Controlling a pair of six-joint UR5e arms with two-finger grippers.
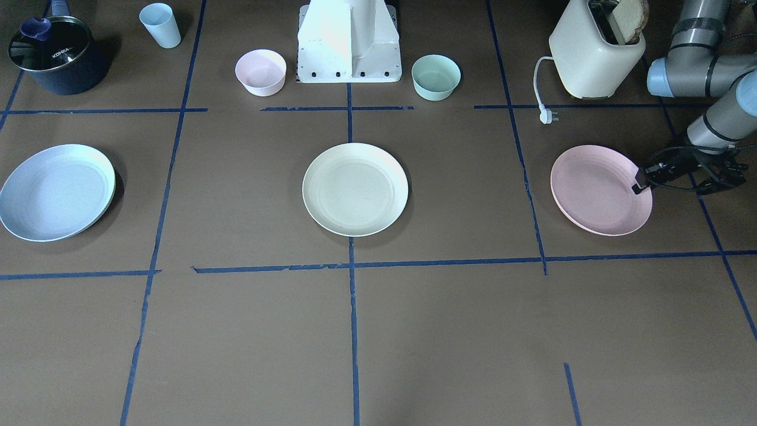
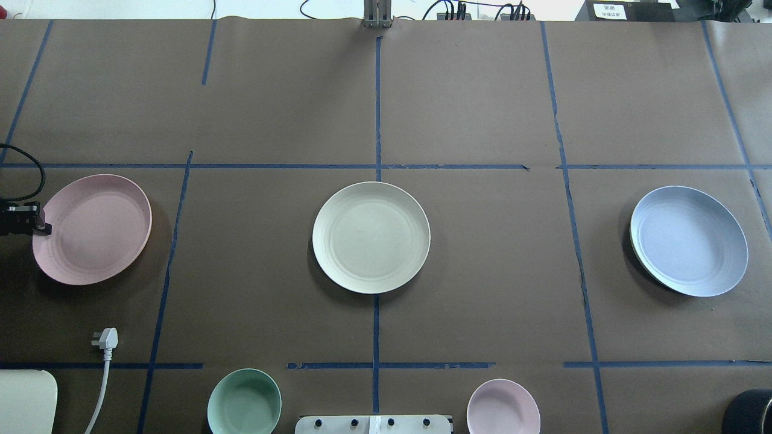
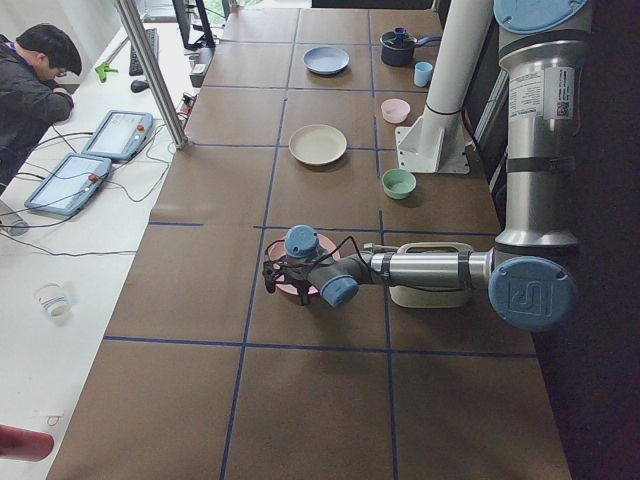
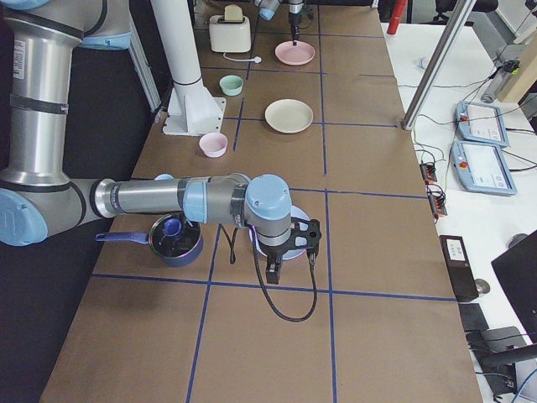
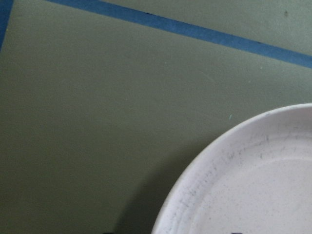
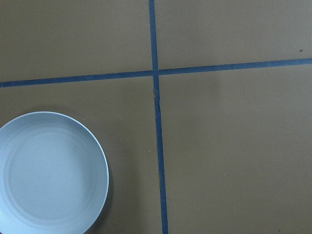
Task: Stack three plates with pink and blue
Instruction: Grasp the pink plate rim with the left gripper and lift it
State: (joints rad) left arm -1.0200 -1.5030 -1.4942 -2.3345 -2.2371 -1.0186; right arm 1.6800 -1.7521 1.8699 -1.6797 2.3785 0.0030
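Note:
A pink plate (image 1: 597,192) lies flat at my left side and also shows in the overhead view (image 2: 93,229). My left gripper (image 1: 639,184) is low at its outer rim, and it shows at the overhead view's left edge (image 2: 40,227). In the left wrist view the plate's rim (image 5: 195,185) runs between two dark fingertips at the bottom edge, and the jaws are closing on it. A cream plate (image 1: 355,188) lies at the centre. A blue plate (image 1: 56,192) lies at my right, with a pale rim under it. My right gripper (image 4: 289,252) hovers beside it, past its outer side. That gripper is open.
A toaster (image 1: 591,53) with its loose plug (image 1: 547,115) stands behind the pink plate. A pink bowl (image 1: 260,72) and a green bowl (image 1: 436,77) flank the robot base. A blue cup (image 1: 161,25) and a dark pot (image 1: 53,56) stand at the back right.

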